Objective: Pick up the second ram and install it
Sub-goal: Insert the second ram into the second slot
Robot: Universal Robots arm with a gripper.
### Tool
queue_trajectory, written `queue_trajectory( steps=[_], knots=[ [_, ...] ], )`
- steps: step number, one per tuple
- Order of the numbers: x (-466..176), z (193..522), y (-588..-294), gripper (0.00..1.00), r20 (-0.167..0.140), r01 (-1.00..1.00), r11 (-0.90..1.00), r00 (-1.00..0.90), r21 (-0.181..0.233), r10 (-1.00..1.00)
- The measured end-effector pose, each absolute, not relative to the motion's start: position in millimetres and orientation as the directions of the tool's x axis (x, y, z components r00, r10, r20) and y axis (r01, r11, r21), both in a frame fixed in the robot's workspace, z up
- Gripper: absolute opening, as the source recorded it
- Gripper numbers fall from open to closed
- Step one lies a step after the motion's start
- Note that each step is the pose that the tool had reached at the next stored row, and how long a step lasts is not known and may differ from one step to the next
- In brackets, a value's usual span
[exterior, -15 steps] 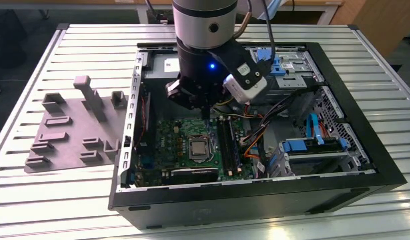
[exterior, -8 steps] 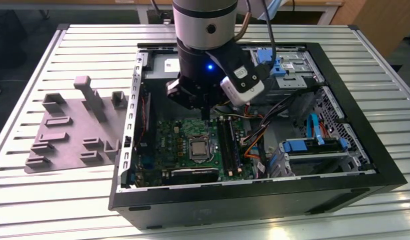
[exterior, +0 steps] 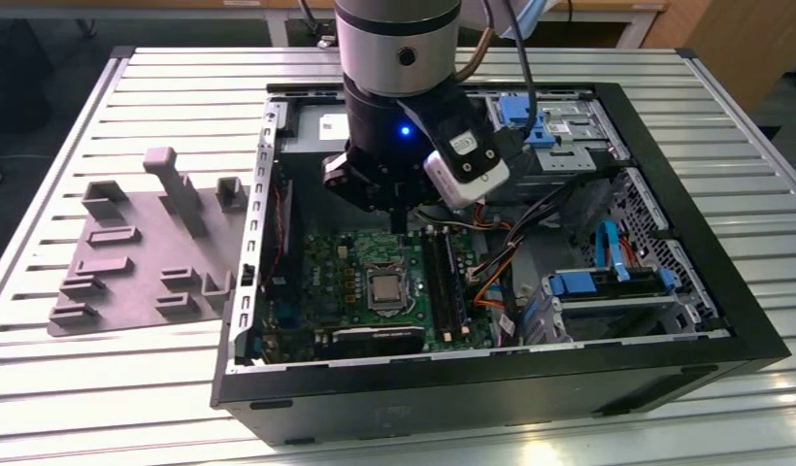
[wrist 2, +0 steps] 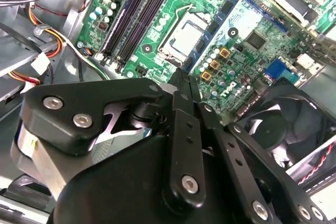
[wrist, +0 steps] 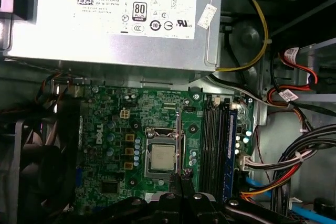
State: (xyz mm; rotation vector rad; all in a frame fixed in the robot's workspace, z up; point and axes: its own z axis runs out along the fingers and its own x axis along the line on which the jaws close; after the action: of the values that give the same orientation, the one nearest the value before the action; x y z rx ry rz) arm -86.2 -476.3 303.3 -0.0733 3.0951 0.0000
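The arm point(exterior: 398, 58) reaches down into an open computer case point(exterior: 502, 383) that lies on the slatted table point(exterior: 114, 408). The end effector point(exterior: 395, 216) hangs over the green motherboard point(exterior: 333, 272), at about twelve o'clock from the processor socket point(exterior: 385, 288) in the exterior view. Its fingers are drawn narrow. In both wrist views the two black tips sit all but together above the board, and I see the second ram clamped between them point(wrist 2: 185, 77) point(wrist: 179, 178).

The long black memory slots point(exterior: 447, 277) run beside the socket, at its three o'clock in the exterior view. In the first wrist view a long, narrow strip with a blue face stands in the slot farthest from the socket. This looks like another ram point(wrist: 231, 148), seated in the board, though I cannot tell for certain. The end effector is near it but apart from it, closer to the socket point(wrist: 161, 158) than to the slots point(wrist: 212, 145).

A grey fixture point(exterior: 139, 252) with several small holders lies on the table at the case's nine o'clock in the exterior view, well apart from the end effector. Blue drive brackets point(exterior: 592, 284) sit inside the case at four o'clock from the socket. Bundled cables point(exterior: 502, 252) cross between them and the board. The first wrist view also shows the silver power supply point(wrist: 121, 19), and the second wrist view shows a black fan point(wrist 2: 273, 129) just beside the board's edge
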Motion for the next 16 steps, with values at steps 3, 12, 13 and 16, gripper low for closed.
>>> queue_trajectory(
  steps=[3, 12, 13, 16],
  knots=[
    [-85.6, 303.1, -476.3, 0.12, -0.046, -0.047, 0.999, -0.998, -0.001, -0.047],
    [-79.8, 303.1, -476.3, 0.12, -0.046, -0.047, 0.999, -0.998, -0.001, -0.047],
    [-79.1, 303.1, -476.3, 0.12, -0.046, -0.047, 0.999, -0.998, -0.001, -0.047],
    [-76.8, 303.1, -476.3, 0.12, -0.046, -0.047, 0.999, -0.998, -0.001, -0.047]
  ],
)
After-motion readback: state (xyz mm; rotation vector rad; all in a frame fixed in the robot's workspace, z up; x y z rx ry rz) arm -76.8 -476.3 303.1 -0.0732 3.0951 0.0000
